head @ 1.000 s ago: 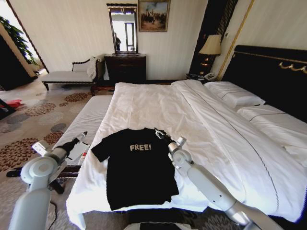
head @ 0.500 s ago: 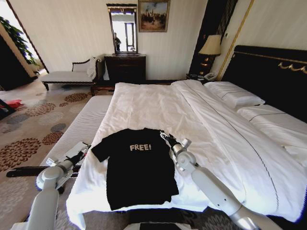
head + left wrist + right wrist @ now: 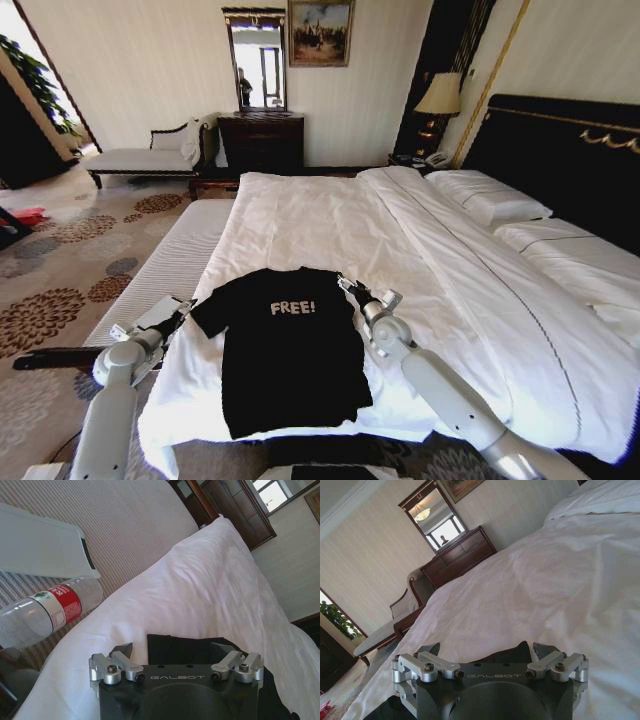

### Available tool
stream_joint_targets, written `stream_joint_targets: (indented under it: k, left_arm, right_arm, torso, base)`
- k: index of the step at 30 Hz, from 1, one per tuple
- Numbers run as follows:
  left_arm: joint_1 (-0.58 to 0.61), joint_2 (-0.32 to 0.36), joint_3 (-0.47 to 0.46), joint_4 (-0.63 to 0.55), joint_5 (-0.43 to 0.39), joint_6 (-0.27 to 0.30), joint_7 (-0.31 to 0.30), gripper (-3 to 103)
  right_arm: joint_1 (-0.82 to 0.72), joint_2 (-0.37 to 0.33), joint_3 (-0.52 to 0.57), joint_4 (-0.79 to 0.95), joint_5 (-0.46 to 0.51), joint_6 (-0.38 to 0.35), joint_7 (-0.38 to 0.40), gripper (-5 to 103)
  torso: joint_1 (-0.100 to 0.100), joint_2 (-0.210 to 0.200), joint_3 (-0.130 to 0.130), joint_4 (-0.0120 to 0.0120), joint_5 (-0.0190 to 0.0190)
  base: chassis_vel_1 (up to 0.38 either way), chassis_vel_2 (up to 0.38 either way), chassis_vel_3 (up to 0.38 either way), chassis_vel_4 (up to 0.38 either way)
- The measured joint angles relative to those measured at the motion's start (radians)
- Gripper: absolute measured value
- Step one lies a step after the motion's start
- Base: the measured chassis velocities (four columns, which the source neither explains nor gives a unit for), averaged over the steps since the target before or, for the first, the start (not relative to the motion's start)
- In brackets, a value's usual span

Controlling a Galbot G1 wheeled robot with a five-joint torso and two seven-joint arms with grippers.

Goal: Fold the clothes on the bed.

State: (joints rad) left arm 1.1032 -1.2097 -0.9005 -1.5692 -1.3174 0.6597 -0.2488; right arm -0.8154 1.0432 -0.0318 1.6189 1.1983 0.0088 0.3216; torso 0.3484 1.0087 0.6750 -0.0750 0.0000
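Note:
The clothes [image 3: 290, 360], a black T-shirt with white "FREE!" print, lie flat on the white duvet at the foot end of the bed [image 3: 330, 215]. My left gripper [image 3: 184, 307] hovers at the tip of the shirt's left sleeve. In the left wrist view it [image 3: 172, 649] is open, with the black sleeve edge [image 3: 185, 644] just ahead between its fingers. My right gripper [image 3: 346, 284] sits at the right sleeve near the shoulder. It [image 3: 486, 649] is also open, with a strip of black fabric [image 3: 505, 656] showing between its fingers.
A striped bench [image 3: 175, 260] runs along the bed's left side, carrying a clear water bottle [image 3: 45, 612] and a flat white board [image 3: 45, 545]. Pillows [image 3: 495, 200] lie at the dark headboard on the right. A chaise [image 3: 150, 155] and dresser [image 3: 262, 140] stand by the far wall.
My left arm has dropped and its gripper has come in close to the left sleeve. My right gripper has slid slightly down and right along the right sleeve. The shirt has not moved.

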Motion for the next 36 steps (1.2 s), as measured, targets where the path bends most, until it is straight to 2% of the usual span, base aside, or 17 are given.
stream_joint_targets:
  k: [3,4,6,8,10,11,14,15,18,21,24,36]
  left_arm:
    - [-0.004,0.0,0.003,0.007,0.012,-0.003,0.012,75]
    - [-0.004,0.0,0.003,0.007,0.012,-0.003,0.012,75]
    - [-0.007,-0.005,0.008,0.009,0.02,-0.005,0.016,64]
    - [-0.009,-0.008,0.01,0.012,0.026,-0.007,0.016,64]
    - [-0.01,-0.013,0.013,0.016,0.036,-0.01,0.017,54]
    - [-0.01,-0.013,0.013,0.016,0.036,-0.01,0.017,54]
    - [-0.007,-0.016,0.016,0.015,0.046,-0.016,0.021,37]
    - [-0.007,-0.016,0.016,0.015,0.046,-0.016,0.021,37]
    - [0.003,-0.016,0.014,0.004,0.055,-0.021,0.029,21]
    - [0.007,-0.015,0.009,0.002,0.055,-0.021,0.031,15]
    - [0.014,-0.008,0.002,-0.001,0.055,-0.022,0.034,2]
    - [0.014,0.038,-0.016,-0.021,0.026,-0.023,0.034,0]
  right_arm:
    - [0.0,-0.001,0.0,-0.003,0.0,0.0,0.0,100]
    - [0.0,-0.001,0.0,-0.003,0.0,0.0,0.0,100]
    - [0.001,-0.001,0.0,-0.009,-0.001,0.001,0.0,100]
    - [0.001,-0.001,0.0,-0.01,-0.002,0.001,0.0,100]
    - [0.001,0.0,-0.001,-0.01,-0.002,0.002,0.001,100]
    - [0.001,0.0,-0.001,-0.01,-0.002,0.002,0.001,100]
    - [0.001,-0.003,0.0,-0.009,-0.002,0.002,0.002,100]
    - [0.001,-0.003,0.0,-0.009,-0.002,0.002,0.002,100]
    - [0.002,-0.005,0.002,-0.01,-0.002,0.002,0.002,100]
    - [0.002,-0.005,0.003,-0.01,-0.002,0.002,0.002,100]
    - [0.002,-0.003,0.002,-0.01,-0.002,0.002,0.004,100]
    - [0.01,-0.008,0.001,-0.011,-0.002,0.002,0.007,100]
  torso:
    - [0.0,0.0,0.0,0.0,0.0]
    - [0.0,0.0,0.0,0.0,0.0]
    - [0.0,0.0,0.0,-0.0002,0.0]
    - [0.0,0.0,0.0,-0.0003,0.0]
    - [0.0,0.0,0.0,-0.0002,0.0]
    - [0.0,0.0,0.0,-0.0002,0.0]
    - [0.0,0.0,0.0,-0.0002,0.0]
    - [0.0,0.0,0.0,-0.0002,0.0]
    - [0.0,0.0,0.0,-0.0002,0.0]
    - [0.0,0.0,0.0,-0.0002,0.0]
    - [0.0,0.0,0.0,-0.0001,0.0]
    - [0.0,0.0,0.0,-0.0001,0.0]
  base:
    - [0.0,0.0,0.0,0.0]
    - [0.0,0.0,0.0,0.0]
    - [0.0,0.0,0.0,0.0]
    - [0.0,0.0,0.0,0.0]
    - [0.0,0.0,0.0,0.0]
    - [0.0,0.0,0.0,0.0]
    - [0.0,0.0,0.0,0.0]
    - [0.0,0.0,0.0,0.0]
    - [0.0,0.0,0.0,0.0]
    - [0.0,0.0,0.0,0.0]
    - [0.0,0.0,0.0,0.0]
    - [0.0,0.0,0.0,0.0]
